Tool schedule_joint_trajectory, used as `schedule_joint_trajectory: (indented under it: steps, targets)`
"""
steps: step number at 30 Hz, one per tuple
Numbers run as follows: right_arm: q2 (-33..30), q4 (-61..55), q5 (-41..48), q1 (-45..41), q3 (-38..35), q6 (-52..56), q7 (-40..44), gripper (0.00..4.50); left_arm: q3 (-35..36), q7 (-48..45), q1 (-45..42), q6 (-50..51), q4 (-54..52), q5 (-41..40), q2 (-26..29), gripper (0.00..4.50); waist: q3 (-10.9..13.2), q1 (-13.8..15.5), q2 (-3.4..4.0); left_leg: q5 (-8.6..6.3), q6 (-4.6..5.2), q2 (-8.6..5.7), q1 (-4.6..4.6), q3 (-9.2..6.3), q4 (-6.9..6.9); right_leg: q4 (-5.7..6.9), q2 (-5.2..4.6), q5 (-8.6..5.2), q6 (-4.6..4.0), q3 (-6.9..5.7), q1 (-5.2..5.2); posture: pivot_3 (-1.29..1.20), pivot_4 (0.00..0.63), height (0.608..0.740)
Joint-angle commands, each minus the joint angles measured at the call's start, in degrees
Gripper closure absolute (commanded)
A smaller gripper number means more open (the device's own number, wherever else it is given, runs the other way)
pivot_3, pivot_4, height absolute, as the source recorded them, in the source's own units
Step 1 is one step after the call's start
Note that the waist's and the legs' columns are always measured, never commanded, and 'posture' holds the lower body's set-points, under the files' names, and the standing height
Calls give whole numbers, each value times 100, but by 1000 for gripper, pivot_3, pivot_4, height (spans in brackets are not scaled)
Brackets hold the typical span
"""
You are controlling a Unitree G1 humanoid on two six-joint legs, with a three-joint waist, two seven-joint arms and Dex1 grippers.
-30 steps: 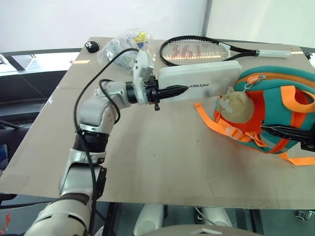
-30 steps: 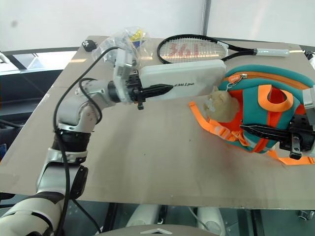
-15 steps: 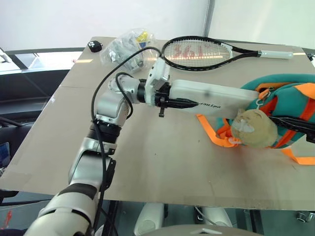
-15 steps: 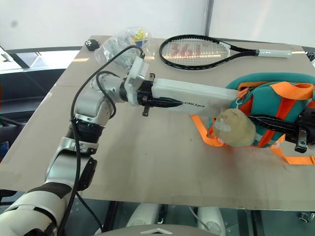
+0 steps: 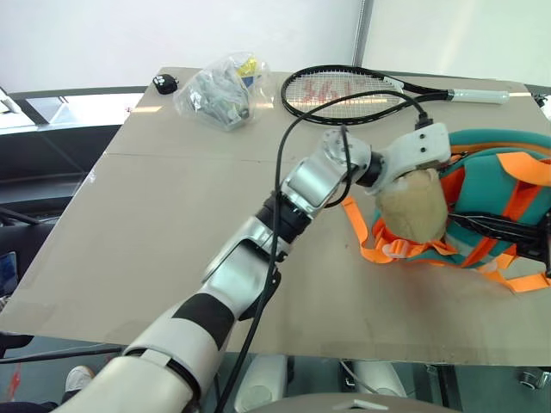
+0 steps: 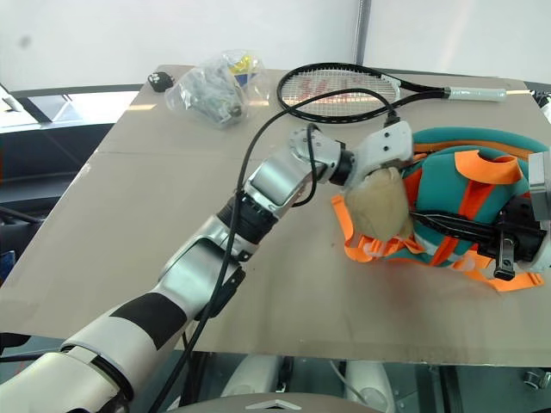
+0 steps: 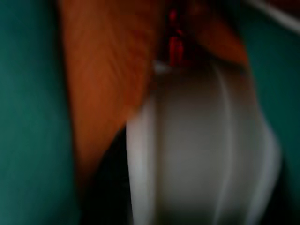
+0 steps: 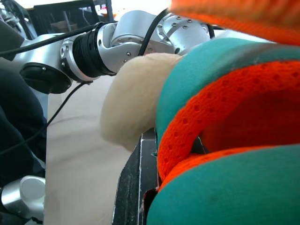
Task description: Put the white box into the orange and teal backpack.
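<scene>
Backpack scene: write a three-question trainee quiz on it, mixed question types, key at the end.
1. True or false: the tennis racket lies on top of the orange and teal backpack.
2. In the left wrist view, what is surrounded by orange and teal fabric? A) the white box B) a shoe C) a bottle
3. Which claw pinches the backpack near the plush toy?

Key:
1. False. The racket lies on the table, behind the backpack and apart from it.
2. A.
3. The right claw.
</scene>
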Motion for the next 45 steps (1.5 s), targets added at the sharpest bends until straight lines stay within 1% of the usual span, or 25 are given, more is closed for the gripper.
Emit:
schedule_joint_trajectory:
  steps: [1,4,6,7,9,11,13,16,18,19,20,23,24,26,30,33,34,35,36,38,40,41,42,44,45]
  targets:
    - [86,-379,180,50,-160,-129,-197,4500,-87,119,-186,-481,562,224,-325,2510,0,-6,-1,-1,3,-2,10,5,-1,-3,-1,-1,1,9,7,0,150,740]
    - [140,-455,156,200,-243,-141,-301,4500,491,-144,-235,5,367,-194,-68,1240,1,-37,-1,-3,5,-1,27,0,-6,0,-2,-1,1,33,12,0,150,740]
    - [141,-430,115,280,-272,-146,-336,4500,1198,-358,-445,744,200,-731,440,253,2,-62,-1,-3,5,0,31,0,-6,5,0,-1,2,37,11,0,150,740]
    - [138,-414,106,308,-287,-146,-352,4500,1467,-444,-541,1050,151,-940,655,105,9,-101,-1,-3,5,1,34,2,-7,6,0,-1,2,39,10,0,150,740]
    - [121,-330,-25,328,-215,-185,-372,4500,1796,-920,-655,1663,21,-1345,1258,105,12,-196,-2,-3,5,7,39,1,-11,16,7,-1,2,41,4,0,150,740]
    - [91,-180,-377,289,5,-272,-501,4500,1982,-1311,-627,2118,-137,-1612,1860,105,12,-256,0,-2,4,13,49,-1,-18,21,17,-1,2,45,4,0,150,740]
    - [53,-50,-557,263,134,-288,-538,4500,2002,-1475,-554,2524,-290,-1784,2170,105,11,-245,2,-1,1,16,54,-12,-23,20,24,-2,1,45,4,0,150,740]
    - [71,133,-739,113,313,-437,-481,4500,2114,-1927,-150,3700,-1025,-2430,2779,105,11,-159,2,11,-19,10,43,-18,-22,13,15,-6,8,38,5,0,150,740]
    - [61,214,-795,-3,412,-486,-444,4500,2263,-1869,209,4169,-1684,-2837,2922,105,12,-144,0,11,-20,8,37,-20,-17,13,-5,-13,20,39,6,0,150,740]
    - [62,237,-795,-44,442,-491,-434,4500,2337,-1729,340,4437,-1965,-3022,2900,105,13,-138,-2,11,-20,7,32,-20,-11,11,-7,-13,20,41,5,0,150,740]
    - [57,267,-805,-94,481,-502,-422,4500,2292,-1481,553,4478,-2378,-3060,2818,105,15,-130,-5,10,-19,5,27,-22,-10,8,-11,-13,20,42,5,0,150,740]
    - [53,308,-798,-199,555,-500,-405,4500,2247,-747,896,4876,-3185,-3298,2307,105,15,-70,-6,9,-18,4,21,-27,-3,3,-18,-12,20,41,5,0,150,740]
    - [50,296,-798,-204,564,-488,-398,4500,2370,-478,897,5106,-3226,-3414,2063,105,15,-41,-6,9,-18,3,22,-27,-3,3,-18,-12,20,41,5,0,150,740]
    - [45,246,-798,-171,553,-478,-363,4500,2393,-172,931,5241,-3258,-3479,1827,105,15,-26,-6,10,-18,2,23,-32,-3,7,-18,-12,20,36,6,0,150,740]
    - [12,246,-790,-185,500,-451,-362,4500,1980,319,1053,4954,-3130,-3229,1527,105,13,-107,-3,10,-19,1,51,-17,-12,20,-7,-11,18,55,9,0,150,740]
    - [-4,245,-804,-189,497,-454,-375,4500,1900,381,1124,4769,-3146,-3324,1371,873,12,-112,-2,10,-20,3,51,-18,-13,23,-7,-11,18,55,9,0,150,740]
    - [-6,217,-790,-174,480,-445,-387,4500,1837,434,1151,4684,-3171,-3277,1379,1359,12,-115,-2,10,-20,3,50,-17,-12,22,-7,-11,18,56,9,0,150,740]
    - [-7,206,-788,-166,472,-445,-393,4500,1767,456,1178,4613,-3166,-3232,1405,1566,12,-115,-2,10,-20,3,49,-15,-12,20,-8,-11,18,58,8,0,150,740]
    - [-6,195,-783,-155,457,-442,-402,4500,1694,448,1218,4541,-3178,-3201,1452,2203,12,-114,-2,10,-20,3,49,-14,-12,18,-9,-11,18,59,8,0,150,740]
    - [-3,218,-794,-156,448,-453,-404,4500,1662,473,1255,4420,-3140,-3192,1468,2969,12,-110,-2,10,-20,2,49,-14,-13,15,-10,-11,18,59,8,0,150,740]
    - [6,244,-818,-162,450,-468,-426,4500,1718,551,1266,4363,-3095,-3227,1423,3863,13,-97,-3,10,-20,2,47,-15,-13,13,-10,-11,18,59,8,0,150,740]
    - [15,255,-827,-170,454,-470,-446,4500,1748,589,1269,4341,-3075,-3245,1401,4194,12,-85,-2,10,-20,2,46,-15,-13,13,-10,-11,18,59,8,0,150,740]
    - [27,281,-861,-189,476,-470,-491,4500,1802,556,1276,4296,-3082,-3299,1416,4338,13,-74,-3,10,-20,2,47,-15,-13,12,-11,-12,18,59,9,0,150,740]
    - [49,340,-976,-236,525,-512,-578,4500,1925,454,1285,4215,-3135,-3404,1513,4339,13,-57,-2,10,-20,1,47,-14,-12,13,-11,-11,18,59,9,0,150,740]
    - [71,439,-1058,-330,542,-514,-734,4500,2051,314,1256,4209,-3151,-3485,1699,4339,13,-62,-2,10,-20,1,47,-15,-12,13,-11,-11,18,59,9,0,150,740]
